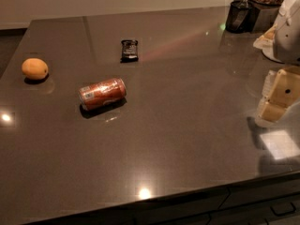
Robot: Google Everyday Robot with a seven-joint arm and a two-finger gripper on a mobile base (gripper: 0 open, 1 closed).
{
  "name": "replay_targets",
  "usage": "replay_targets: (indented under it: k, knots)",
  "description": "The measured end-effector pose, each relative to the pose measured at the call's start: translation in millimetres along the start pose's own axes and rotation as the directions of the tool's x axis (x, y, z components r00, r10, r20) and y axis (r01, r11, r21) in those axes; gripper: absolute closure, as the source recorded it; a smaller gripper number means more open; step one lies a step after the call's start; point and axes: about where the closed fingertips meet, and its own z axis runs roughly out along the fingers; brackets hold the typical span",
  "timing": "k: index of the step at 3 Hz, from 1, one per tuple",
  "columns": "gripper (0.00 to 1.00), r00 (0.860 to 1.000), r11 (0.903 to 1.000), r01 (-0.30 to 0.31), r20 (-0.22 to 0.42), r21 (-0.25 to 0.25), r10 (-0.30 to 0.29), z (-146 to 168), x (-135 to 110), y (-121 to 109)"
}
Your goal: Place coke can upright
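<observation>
The can (102, 93) lay sideways, far from the gripper (277, 97). Apart or together? I couldn't tell. A bump could roll the can.

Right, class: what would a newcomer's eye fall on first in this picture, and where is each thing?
The coke can lies on its side left of centre on the dark countertop. An orange fruit sits further left, a black packet behind the can, and the tool hangs at the right edge, apart from all three.
</observation>
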Motion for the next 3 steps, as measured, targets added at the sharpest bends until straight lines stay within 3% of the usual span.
replay_targets:
  k: [1, 2, 3]
  knots:
    - [0.0, 1.0, 1.0, 0.0, 0.0, 0.0, 0.0, 0, 0, 0]
    - [0.0, 0.999, 0.9994, 0.035, 0.02, -0.005, -0.035, 2, -16, -7]
    - [0.0, 0.993, 0.995, 0.098, 0.062, -0.019, -0.097, 15, -49, -21]
